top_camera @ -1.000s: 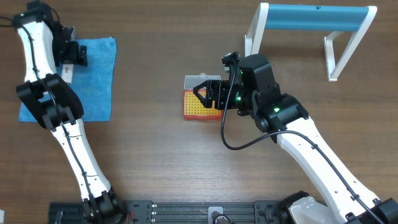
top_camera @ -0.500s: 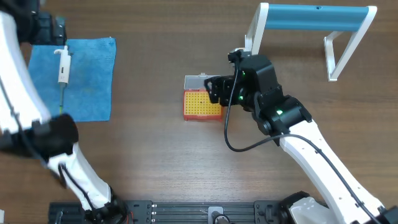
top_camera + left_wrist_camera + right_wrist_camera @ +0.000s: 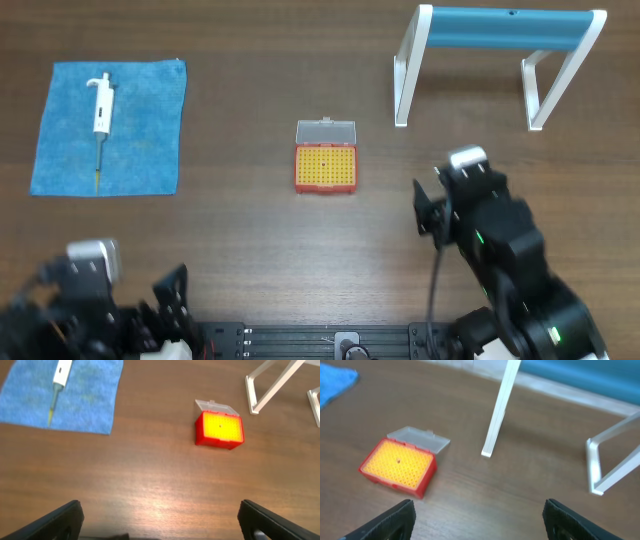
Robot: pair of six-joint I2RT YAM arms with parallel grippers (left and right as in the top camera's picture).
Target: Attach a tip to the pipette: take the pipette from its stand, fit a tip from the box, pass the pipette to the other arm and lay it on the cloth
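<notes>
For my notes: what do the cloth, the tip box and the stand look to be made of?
The cloth looks like soft blue fabric, perhaps microfibre: matte, mottled, wavy edges. The tip box seems hard plastic: glossy red walls, translucent lid flipped open. The stand has thin white legs and a smooth blue bar, painted metal or plastic; I cannot tell which.

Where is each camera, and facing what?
Top view: fixed overhead, looking down on the table; left arm, right arm along the bottom.
Left wrist view: on left arm, faces cloth, pipette, tip box; open left gripper.
Right wrist view: on right arm, faces tip box, stand; open right gripper.
All share the tip box.
</notes>
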